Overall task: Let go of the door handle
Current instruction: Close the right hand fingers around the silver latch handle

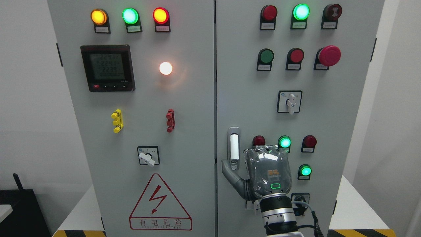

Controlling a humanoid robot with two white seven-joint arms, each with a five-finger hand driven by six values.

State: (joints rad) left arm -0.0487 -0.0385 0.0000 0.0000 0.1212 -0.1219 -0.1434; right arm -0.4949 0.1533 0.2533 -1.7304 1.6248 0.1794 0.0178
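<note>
The white swing door handle (234, 147) sits upright in its housing on the left edge of the right cabinet door (342, 108). My right hand (260, 171) is just right of and below the handle, its back toward the camera, wrapped in clear film. Its thumb (230, 172) is spread to the left, with the tip next to the handle's lower end by the keyhole. The hand holds nothing; the other fingers point at the door and are mostly hidden behind the hand. The left arm is out of view.
Both cabinet doors are shut. Around the hand are two red lamps (259, 141), green lamps (284, 142) (305, 171) and a rotary switch (290, 102) above. The left door (194, 108) carries a meter (108, 67), lamps, a selector switch (147, 157) and a warning triangle (160, 204).
</note>
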